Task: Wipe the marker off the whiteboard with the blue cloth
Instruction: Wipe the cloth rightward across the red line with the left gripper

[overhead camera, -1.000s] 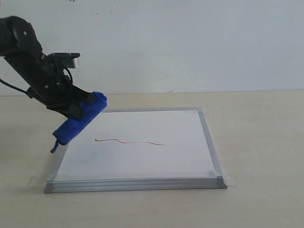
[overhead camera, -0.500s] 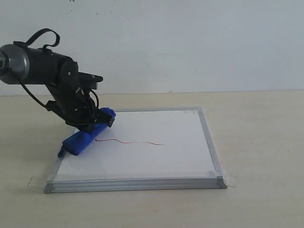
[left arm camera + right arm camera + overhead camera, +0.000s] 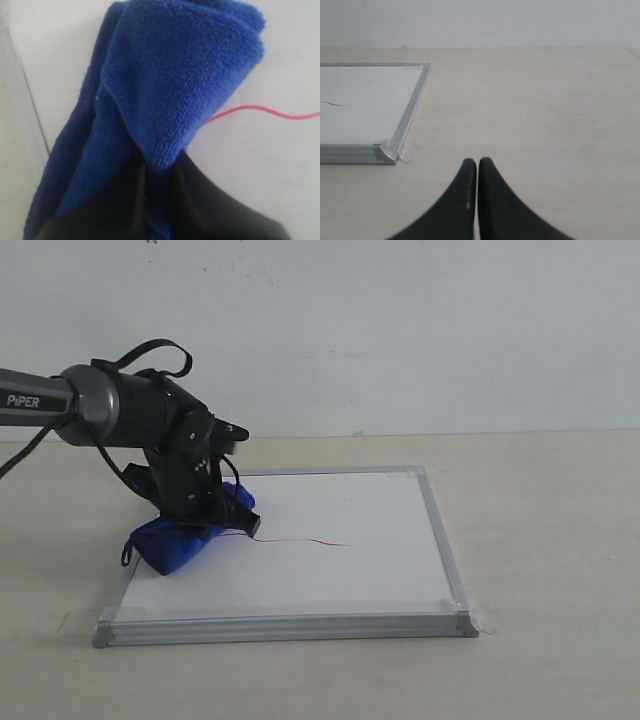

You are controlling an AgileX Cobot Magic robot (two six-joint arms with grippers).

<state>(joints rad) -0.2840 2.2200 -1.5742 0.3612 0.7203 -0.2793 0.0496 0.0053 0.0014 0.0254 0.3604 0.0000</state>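
- Starting at the left of the exterior view, the left arm point(image 3: 120, 415) reaches down over the left part of the whiteboard point(image 3: 330, 575).
- The left tool point(image 3: 232, 512) is clamped on the blue cloth point(image 3: 170, 546). In the left wrist view, its dark fingers point(image 3: 210, 210) close around the roll.
- The blue cloth lies tilted across the left side of the whiteboard. Its lower end is at the left frame rail, where a small loop tag point(image 3: 125, 556) hangs. Its upper end is under the tool.
- The cloth rests on the board surface and covers the left end of the marker point(image 3: 305, 541).
- In the left wrist view, the red line comes out from beneath the folded cloth edge and runs on across bare white surface.
- The exposed part of the marker is a thin wavy stroke that ends near the board's centre.
- The whiteboard lies flat on the desk point(image 3: 550, 540), with a clear tape tab point(image 3: 487, 620) at its near right corner.
- The right tool point(image 3: 477, 167) appears only in the right wrist view. Its two fingers are pressed together with nothing between them, above bare desk and apart from the board's corner.
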